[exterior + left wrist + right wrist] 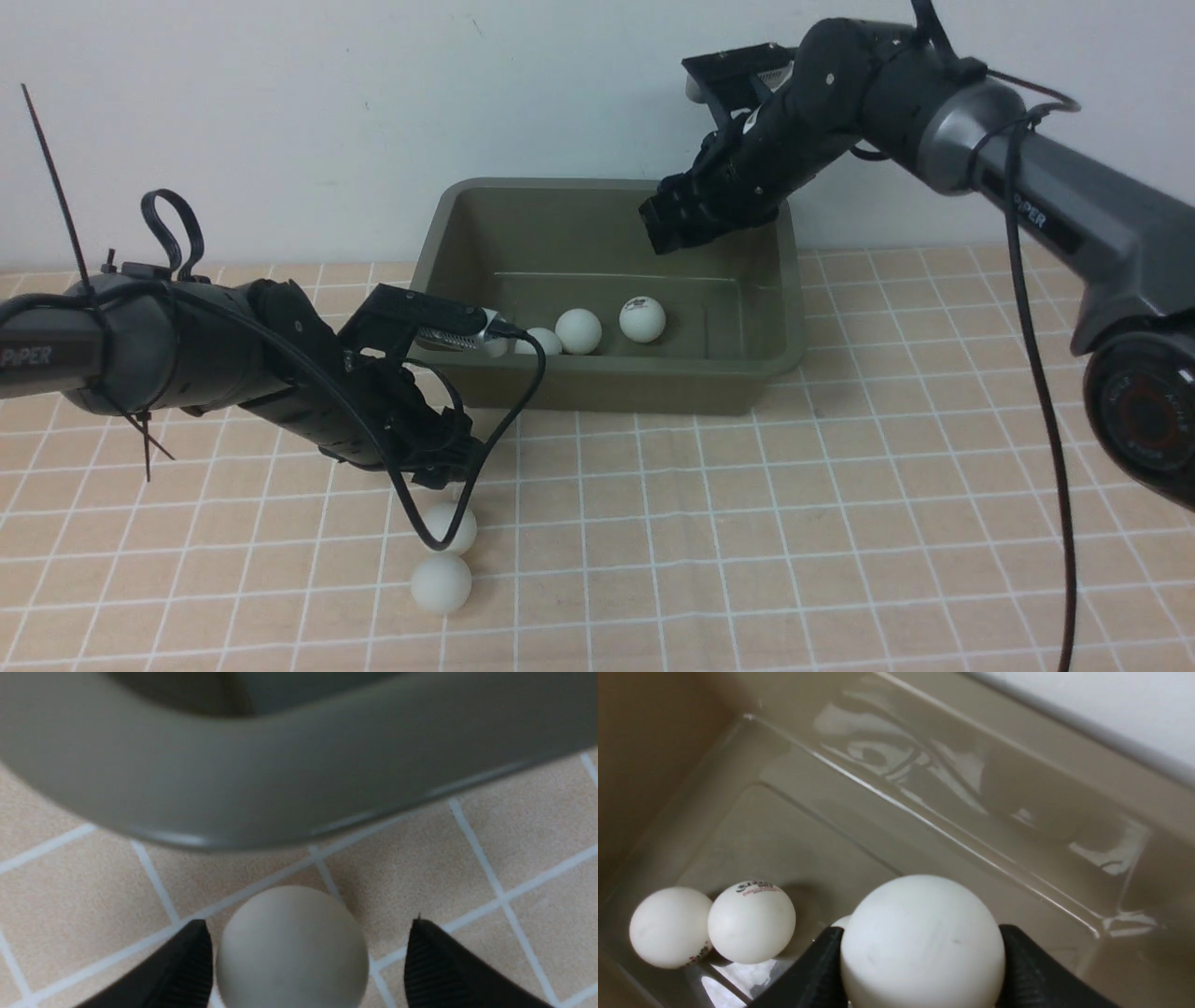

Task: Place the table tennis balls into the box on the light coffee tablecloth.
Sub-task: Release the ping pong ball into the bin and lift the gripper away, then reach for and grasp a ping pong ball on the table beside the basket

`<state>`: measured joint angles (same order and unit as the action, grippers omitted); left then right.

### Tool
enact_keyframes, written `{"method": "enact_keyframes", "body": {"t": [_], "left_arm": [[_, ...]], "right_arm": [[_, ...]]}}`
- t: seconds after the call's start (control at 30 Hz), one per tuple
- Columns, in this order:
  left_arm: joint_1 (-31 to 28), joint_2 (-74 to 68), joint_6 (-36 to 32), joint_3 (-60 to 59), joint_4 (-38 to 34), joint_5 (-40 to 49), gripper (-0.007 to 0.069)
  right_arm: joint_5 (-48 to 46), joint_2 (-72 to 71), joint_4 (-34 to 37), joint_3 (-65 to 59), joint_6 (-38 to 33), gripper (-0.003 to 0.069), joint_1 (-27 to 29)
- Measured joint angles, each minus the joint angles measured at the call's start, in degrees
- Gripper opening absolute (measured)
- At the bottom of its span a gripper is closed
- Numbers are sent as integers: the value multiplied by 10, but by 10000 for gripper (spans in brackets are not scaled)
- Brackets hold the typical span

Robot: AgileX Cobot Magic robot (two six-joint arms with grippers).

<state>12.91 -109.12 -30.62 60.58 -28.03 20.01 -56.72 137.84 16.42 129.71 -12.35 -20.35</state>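
Observation:
The olive-green box [607,387] stands on the light coffee tablecloth [840,513]. Several white table tennis balls lie along its near wall, one with a dark logo [642,318]. My right gripper [667,233] hangs over the box's inside, shut on a ball [922,942]; three loose balls [670,926] [752,921] lie below it. Two more balls [449,527] [441,584] rest on the cloth in front of the box. My left gripper [448,471] is low over the nearer one, open, its fingers on either side of that ball [292,947], with a gap at one finger [439,970].
The box's rounded corner rim [261,788] is close ahead of the left gripper. A black cable [509,411] loops from the left wrist down towards the balls on the cloth. A white wall stands behind the box.

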Motion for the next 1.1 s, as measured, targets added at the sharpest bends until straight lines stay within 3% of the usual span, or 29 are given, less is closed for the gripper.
{"method": "enact_keyframes", "body": {"t": [0.43, 0.6, 0.7, 0.83, 1.1], "left_arm": [[0, -1, -5, 0, -8, -17, 459], [0, -1, -5, 0, -8, -27, 459], [0, -1, -5, 0, -8, -27, 431], [0, -1, -5, 0, -8, -23, 316], [0, 8, -5, 1, -8, 41, 319]], "right_arm": [[-15, 18, 3, 0, -14, 388, 0], [-17, 19, 5, 0, -17, 437, 0], [-28, 19, 6, 6, -17, 447, 0], [-52, 18, 6, 42, -13, 449, 0], [-104, -68, -61, 61, -5, 451, 5]]}}
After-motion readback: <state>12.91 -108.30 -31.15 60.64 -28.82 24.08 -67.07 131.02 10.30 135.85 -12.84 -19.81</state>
